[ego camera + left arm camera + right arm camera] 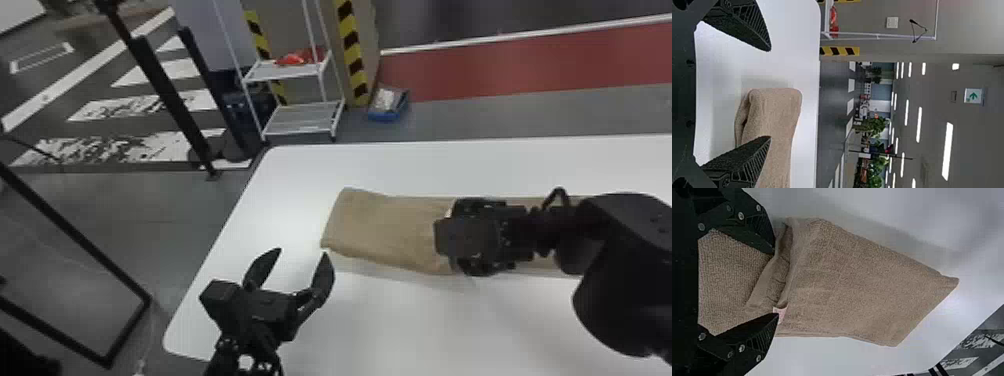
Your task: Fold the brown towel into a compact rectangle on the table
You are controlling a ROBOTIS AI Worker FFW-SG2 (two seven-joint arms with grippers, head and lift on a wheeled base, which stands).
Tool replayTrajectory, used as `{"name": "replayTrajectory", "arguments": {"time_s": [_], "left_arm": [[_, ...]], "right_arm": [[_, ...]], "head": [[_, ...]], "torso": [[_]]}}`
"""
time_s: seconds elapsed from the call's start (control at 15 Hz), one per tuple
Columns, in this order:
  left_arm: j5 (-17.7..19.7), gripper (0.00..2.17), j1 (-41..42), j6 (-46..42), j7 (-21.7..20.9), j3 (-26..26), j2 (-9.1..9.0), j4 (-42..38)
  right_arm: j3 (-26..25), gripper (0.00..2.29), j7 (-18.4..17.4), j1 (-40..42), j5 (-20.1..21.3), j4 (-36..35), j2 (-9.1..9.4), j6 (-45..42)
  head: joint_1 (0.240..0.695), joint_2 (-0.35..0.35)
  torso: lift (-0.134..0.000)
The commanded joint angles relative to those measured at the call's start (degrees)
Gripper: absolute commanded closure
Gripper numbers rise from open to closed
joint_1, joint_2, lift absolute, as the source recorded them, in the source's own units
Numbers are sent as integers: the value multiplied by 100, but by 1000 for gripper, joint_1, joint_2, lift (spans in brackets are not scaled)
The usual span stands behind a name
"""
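The towel is rough cloth, the table smooth, perhaps plastic.

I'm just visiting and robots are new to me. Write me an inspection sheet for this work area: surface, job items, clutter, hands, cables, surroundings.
Surface: white table with rounded corners.
Job items: brown towel, partly folded, with a small pale tag at a folded edge.
Clutter: off the table, a blue bin on the floor.
Hands: left hand open, near the towel's left end; right hand closing on the towel.
Cables: black loop, probably a cable, at the right arm's wrist.
Surroundings: white rack holding something red; yellow-and-black striping behind.
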Motion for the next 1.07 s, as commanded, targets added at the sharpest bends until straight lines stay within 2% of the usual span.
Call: {"name": "replayTrajectory", "arguments": {"time_s": [0.0, 0.47, 0.67, 0.8, 0.93, 1.0], "left_arm": [[4, 87, 2, -1, -1, -19, -15, 0], [-5, 87, 37, 16, -27, -27, -15, -9], [-5, 87, 72, 16, -53, -45, -15, -44], [-5, 87, 107, 16, -53, -45, -15, -97], [-5, 87, 134, 16, -62, -45, -15, -105], [-5, 87, 143, -1, -53, -45, -15, -105]], "right_arm": [[-22, 434, 96, -15, -66, 21, 8, -10], [-57, 478, 166, 3, -259, 21, 79, 25], [-92, 299, 105, -50, -347, 91, 131, 8], [-119, 292, 184, -138, -461, 223, 246, -45], [-373, 292, 333, -120, -742, 240, 281, -151], [-382, 292, 333, -147, -751, 240, 281, -151]], "head": [[695, 350], [695, 350], [695, 350], [695, 350], [695, 350], [695, 350]], "torso": [[-123], [-123], [-123], [-123], [-123], [-123]]}}
